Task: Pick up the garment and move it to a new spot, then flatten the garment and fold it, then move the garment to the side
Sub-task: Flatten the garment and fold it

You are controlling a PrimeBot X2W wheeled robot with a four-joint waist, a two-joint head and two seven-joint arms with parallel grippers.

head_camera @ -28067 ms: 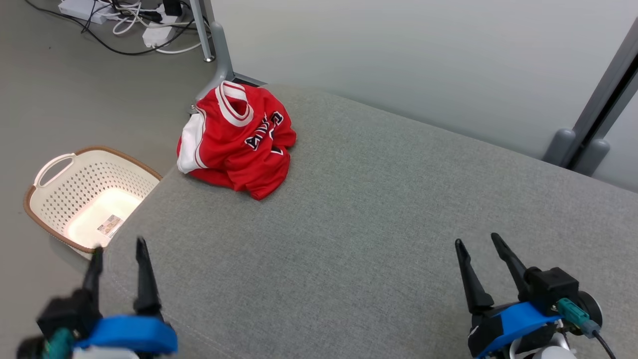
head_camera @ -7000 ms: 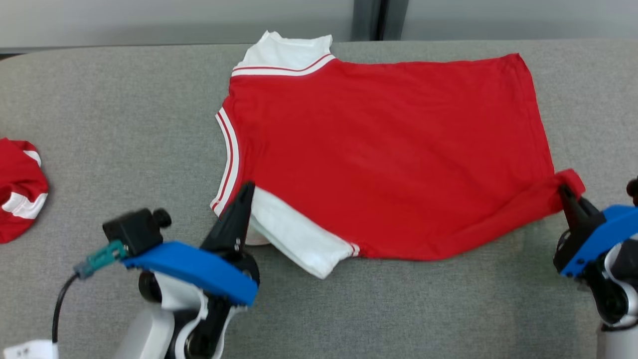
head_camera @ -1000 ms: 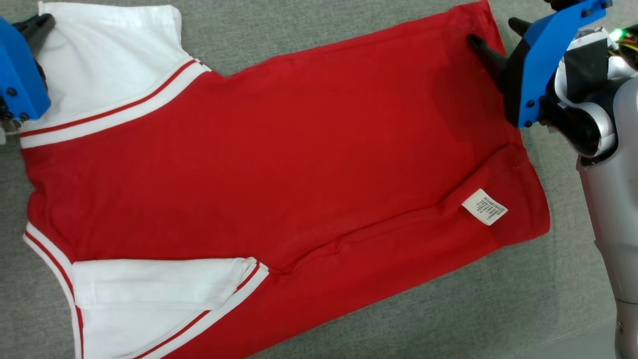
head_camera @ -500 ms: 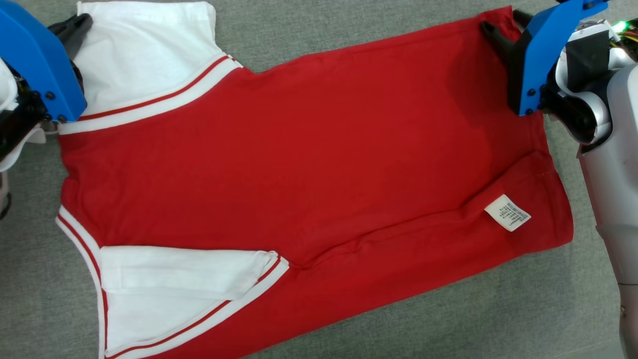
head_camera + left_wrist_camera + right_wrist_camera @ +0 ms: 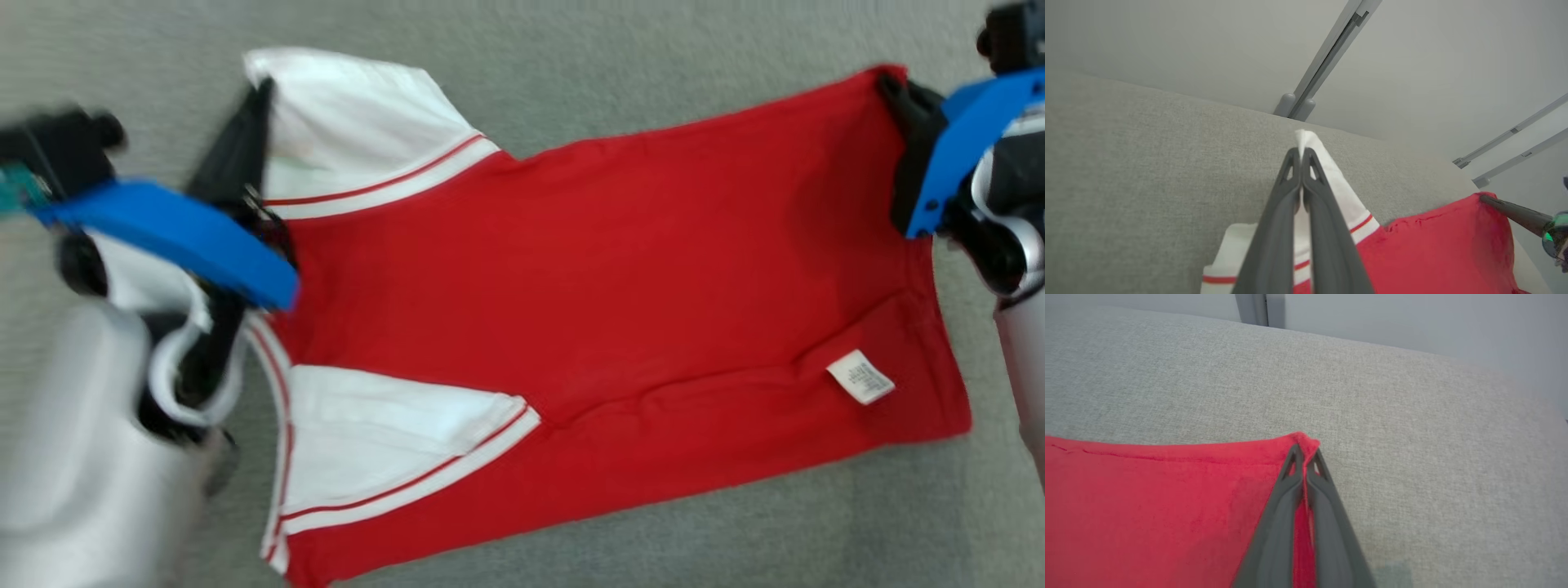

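Observation:
The garment (image 5: 604,269) is a red shirt with white sleeves, lying spread on the grey cushion (image 5: 571,65). Its near long edge is folded over, and a white label (image 5: 861,377) shows there. My left gripper (image 5: 260,94) is shut on the far white sleeve (image 5: 359,131); in the left wrist view the sleeve's tip (image 5: 1306,141) pokes out past the closed fingers (image 5: 1280,212). My right gripper (image 5: 890,86) is shut on the garment's far hem corner (image 5: 1302,441), the red cloth pinched between its fingers (image 5: 1327,522).
Grey cushion (image 5: 1412,396) stretches beyond the garment to a pale wall with grey metal posts (image 5: 1327,53). My right gripper's finger (image 5: 1515,212) shows at the right of the left wrist view.
The right gripper has shut on the far hem corner. The head camera has shifted, so the garment sits lower and further right in view. The left gripper keeps its hold on the sleeve.

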